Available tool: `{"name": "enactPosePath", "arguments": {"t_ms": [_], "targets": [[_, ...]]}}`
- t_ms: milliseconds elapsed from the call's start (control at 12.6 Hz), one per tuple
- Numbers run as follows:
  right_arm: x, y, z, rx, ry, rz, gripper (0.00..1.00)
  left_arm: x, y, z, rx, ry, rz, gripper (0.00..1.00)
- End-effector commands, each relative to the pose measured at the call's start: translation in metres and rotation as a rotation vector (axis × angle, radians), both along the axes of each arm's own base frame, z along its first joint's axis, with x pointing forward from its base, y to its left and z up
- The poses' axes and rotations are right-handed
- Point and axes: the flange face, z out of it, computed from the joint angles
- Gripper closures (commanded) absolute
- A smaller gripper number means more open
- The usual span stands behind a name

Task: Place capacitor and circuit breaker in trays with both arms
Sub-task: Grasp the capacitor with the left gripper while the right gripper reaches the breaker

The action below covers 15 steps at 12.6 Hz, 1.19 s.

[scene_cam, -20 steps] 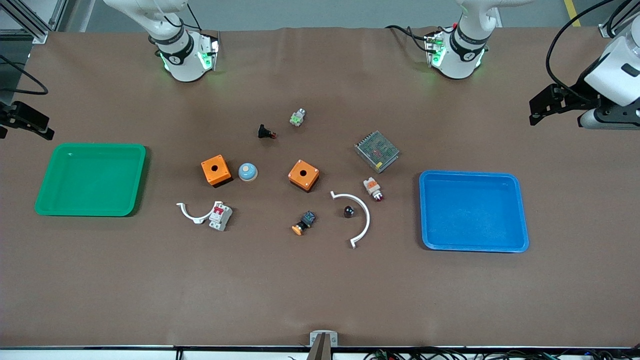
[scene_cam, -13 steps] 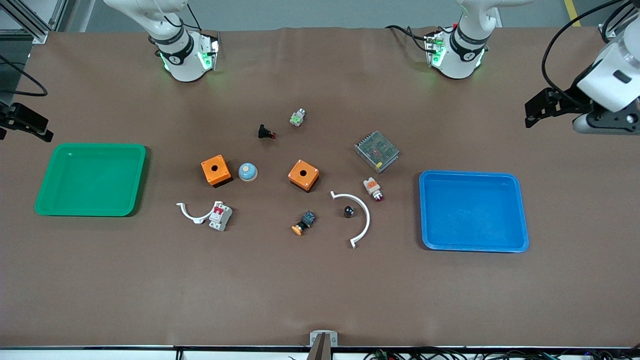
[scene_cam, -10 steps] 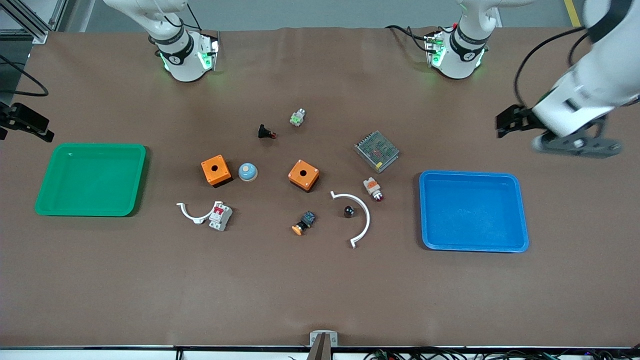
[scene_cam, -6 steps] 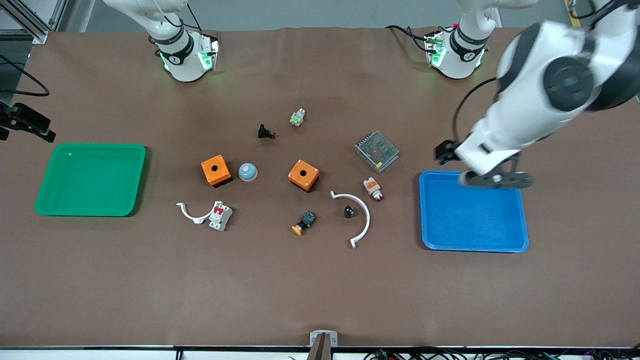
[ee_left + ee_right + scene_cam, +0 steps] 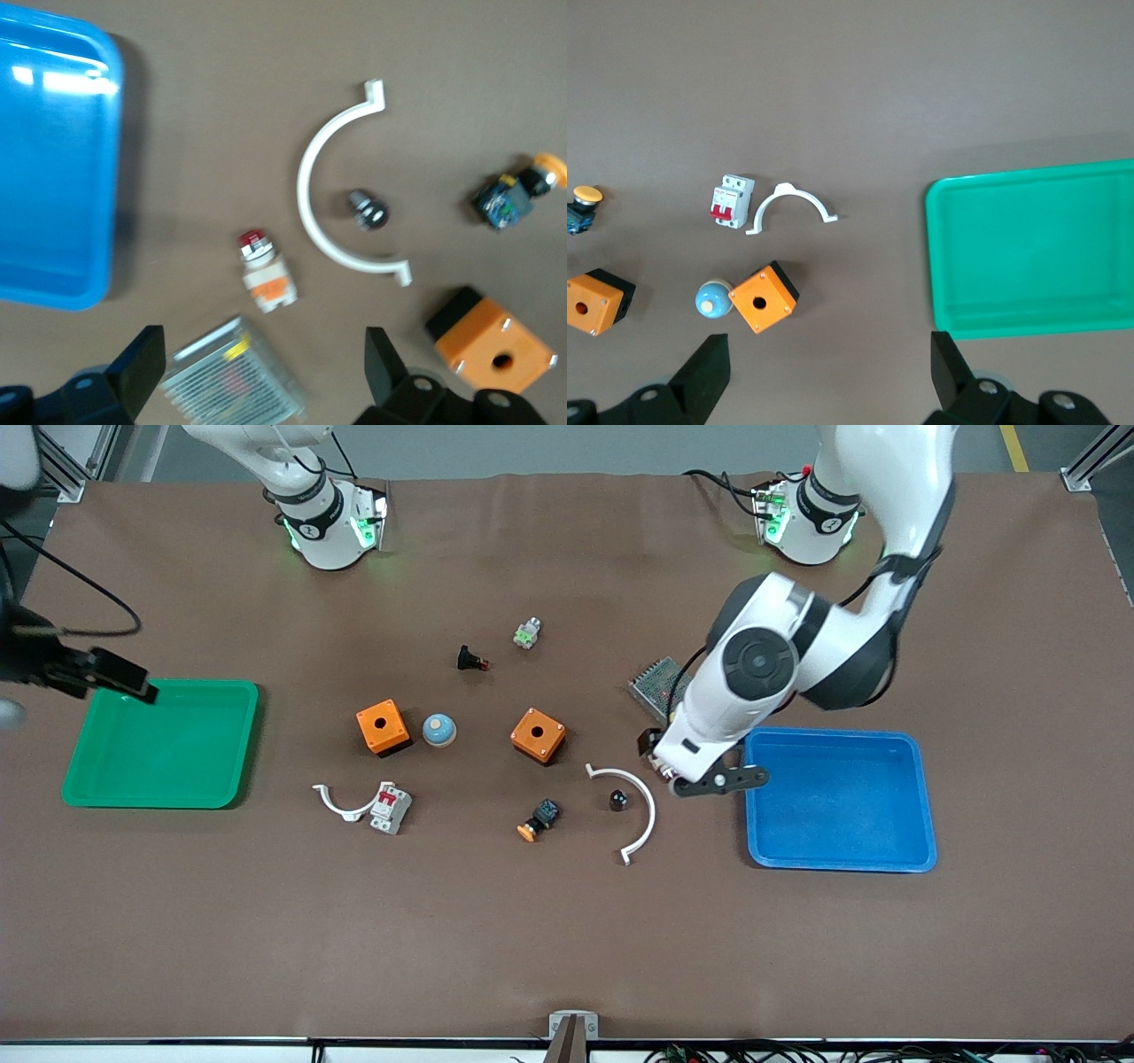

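Observation:
The capacitor [image 5: 618, 800], a tiny black cylinder, lies inside the curve of a white arc clip [image 5: 645, 819]; it also shows in the left wrist view [image 5: 369, 211]. The circuit breaker [image 5: 391, 808], white-grey with red levers, lies against a smaller white clip [image 5: 339, 803]; it also shows in the right wrist view [image 5: 732, 201]. My left gripper [image 5: 651, 746] [image 5: 261, 372] is open and empty, up over the metal power supply [image 5: 235, 381]. My right gripper [image 5: 124, 682] [image 5: 828, 372] is open and empty, over the green tray's [image 5: 159, 744] corner.
A blue tray [image 5: 837, 797] lies toward the left arm's end. Two orange boxes [image 5: 383, 726] [image 5: 538, 735], a blue dome [image 5: 438, 729], an orange-capped switch [image 5: 539, 819], a black red-tipped part [image 5: 471, 660] and a white-orange part [image 5: 266, 282] lie mid-table.
My left arm has swung in from its end of the table, across the blue tray, to above the power supply. My right gripper has come in over the green tray's corner.

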Motion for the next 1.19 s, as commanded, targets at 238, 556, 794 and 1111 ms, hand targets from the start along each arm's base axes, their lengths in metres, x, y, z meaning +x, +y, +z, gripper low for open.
{"name": "enactPosePath", "arguments": {"t_ms": [238, 556, 794, 1111], "targets": [[0.063, 0.088, -0.122, -0.012, 0.011, -0.153, 0.00, 0.006, -0.063, -0.083, -0.014, -0.096, 0.083, 0.24], [0.081, 0.128, -0.214, -0.036, 0.049, -0.267, 0.00, 0.004, -0.075, -0.118, -0.016, -0.119, 0.065, 0.31], [0.078, 0.165, -0.283, -0.063, 0.103, -0.272, 0.00, 0.005, -0.074, -0.137, 0.007, -0.137, 0.037, 0.36], [0.071, 0.199, -0.332, -0.078, 0.113, -0.291, 0.00, 0.009, -0.069, -0.152, -0.002, -0.154, 0.043, 0.41]]}}
